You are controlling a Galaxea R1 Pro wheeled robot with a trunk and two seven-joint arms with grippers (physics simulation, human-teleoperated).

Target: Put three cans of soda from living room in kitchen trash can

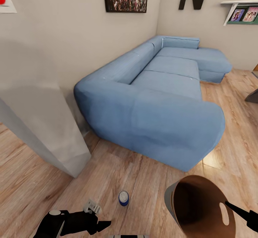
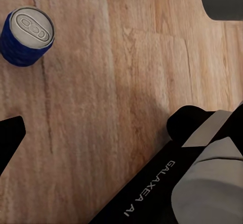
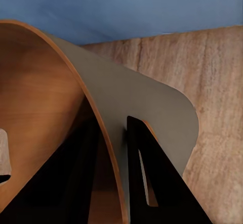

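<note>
Standing beside the open left gripper (image 1: 94, 209), blue can (image 1: 123, 198); right gripper (image 3: 109, 183) clamps bin (image 1: 200, 209)

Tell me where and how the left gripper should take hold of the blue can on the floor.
Grip the blue can around its round side wall at mid-height, coming down from above with the left gripper, one finger on each side. It stands upright on the wood floor, silver top up, with bare floor all round. The bin, held in the right gripper, is well clear.
</note>
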